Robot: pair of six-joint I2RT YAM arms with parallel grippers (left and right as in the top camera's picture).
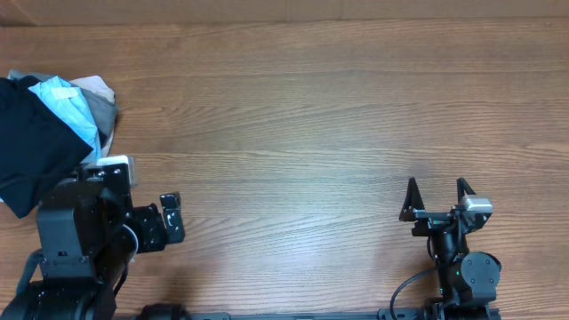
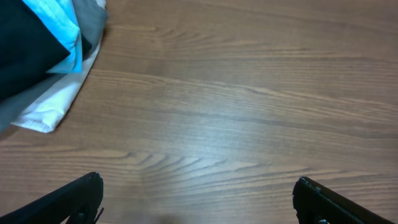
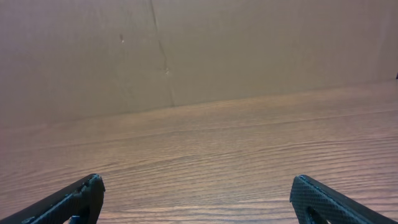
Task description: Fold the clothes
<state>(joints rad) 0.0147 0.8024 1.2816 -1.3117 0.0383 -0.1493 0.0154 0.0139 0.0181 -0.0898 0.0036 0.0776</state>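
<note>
Black garment (image 1: pixel 31 147) at table (image 1: pixel 311 116) left edge, L fingers (image 2: pixel 74 202), R fingers (image 1: pixel 411 203) wide apart, empty, over bare wood

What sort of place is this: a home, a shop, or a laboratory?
Probably a robotics lab bench: left arm and right arm fixed at a wooden table, a black garment heaped with other clothes, plain brown board behind.

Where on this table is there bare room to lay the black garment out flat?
The table is bare across its middle and right side, including the stretch between the open left gripper and open right gripper. Crowded only at the left edge: the black garment, light blue shirt and grey garment lie heaped together.
</note>
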